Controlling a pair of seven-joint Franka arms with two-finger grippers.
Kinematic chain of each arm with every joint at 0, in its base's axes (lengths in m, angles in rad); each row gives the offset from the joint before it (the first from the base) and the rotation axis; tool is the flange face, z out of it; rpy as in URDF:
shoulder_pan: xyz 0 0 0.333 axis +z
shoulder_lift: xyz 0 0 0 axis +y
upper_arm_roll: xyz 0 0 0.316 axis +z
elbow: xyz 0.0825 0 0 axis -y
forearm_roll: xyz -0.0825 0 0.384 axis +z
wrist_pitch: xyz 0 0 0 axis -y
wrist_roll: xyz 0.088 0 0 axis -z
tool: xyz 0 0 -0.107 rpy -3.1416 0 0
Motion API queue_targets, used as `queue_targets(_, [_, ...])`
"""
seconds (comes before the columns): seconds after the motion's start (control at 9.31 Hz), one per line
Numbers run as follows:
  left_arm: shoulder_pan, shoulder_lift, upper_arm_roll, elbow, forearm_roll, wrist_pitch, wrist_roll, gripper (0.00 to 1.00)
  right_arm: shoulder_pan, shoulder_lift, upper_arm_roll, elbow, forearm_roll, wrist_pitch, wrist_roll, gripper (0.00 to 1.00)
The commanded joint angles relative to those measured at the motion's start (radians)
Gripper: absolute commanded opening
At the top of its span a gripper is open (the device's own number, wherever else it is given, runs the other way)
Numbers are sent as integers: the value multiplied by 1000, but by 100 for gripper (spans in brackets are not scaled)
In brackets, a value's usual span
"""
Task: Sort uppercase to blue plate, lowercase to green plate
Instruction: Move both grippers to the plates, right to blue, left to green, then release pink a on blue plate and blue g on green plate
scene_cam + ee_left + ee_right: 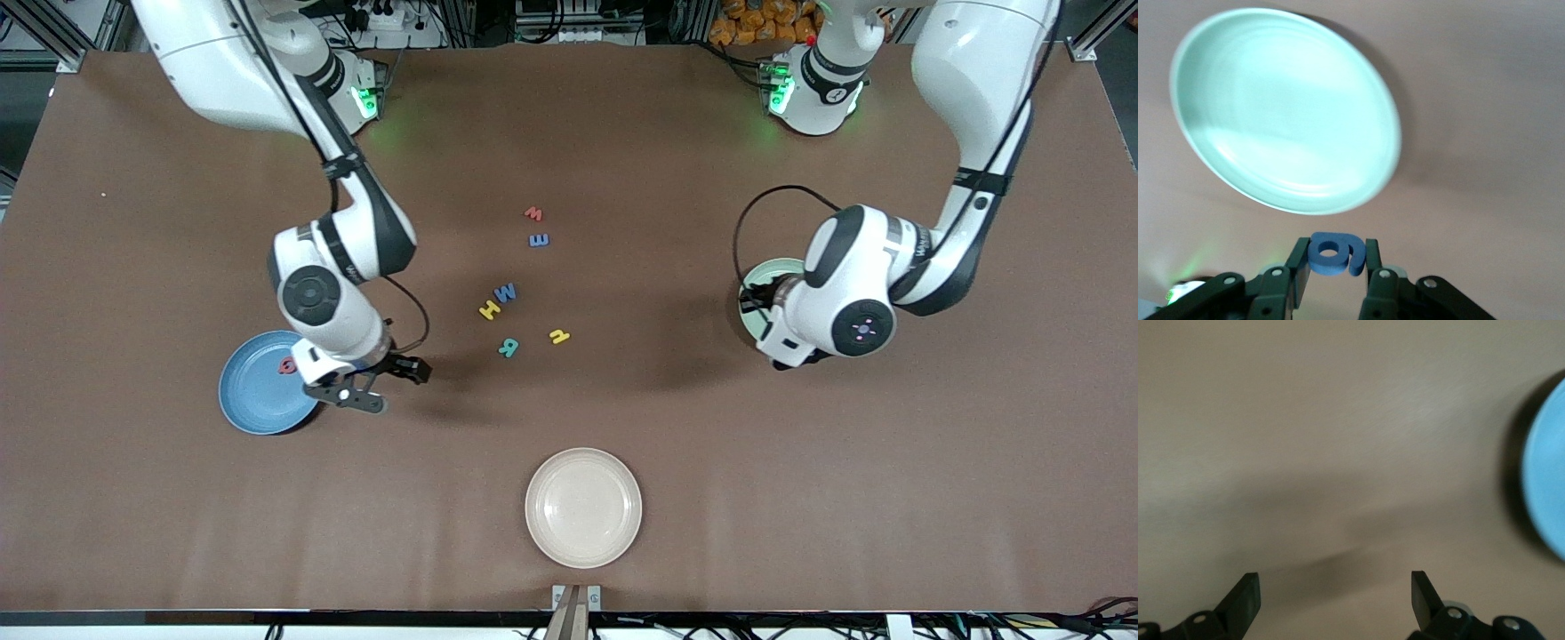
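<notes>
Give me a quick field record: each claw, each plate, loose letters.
left claw: shut on a dark blue letter, over the green plate
right claw: open, empty, beside the blue plate
blue plate: holds a red letter
green plate: nothing seen in it
cream plate: nothing in it
loose on table: six letters near the middle

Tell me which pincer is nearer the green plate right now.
Left. The left pincer, holding a blue letter, hangs by the green plate; the right pincer is beside the blue plate.
</notes>
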Motion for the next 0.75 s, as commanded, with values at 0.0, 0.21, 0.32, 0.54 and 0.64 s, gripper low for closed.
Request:
queue_targets(0.0, [28, -12, -9, -75, 46, 34, 32, 24, 57, 71, -6, 90, -4, -10, 163, 100])
queue_targets(0.21, [23, -3, -7, -92, 48, 49, 30, 45, 106, 125, -6, 167, -6, -12, 313, 100])
queue_targets(0.32, [28, -4, -9, -84, 49, 48, 38, 84, 129, 156, -6, 205, -6, -20, 385, 100])
queue_targets(0.54, [23, -9, -12, -74, 49, 45, 36, 99, 143, 190, -5, 256, -4, -64, 462, 100])
queue_targets(0.64, [14, -12, -18, -37, 31, 39, 20, 99, 151, 200, -3, 259, -3, -63, 508, 100])
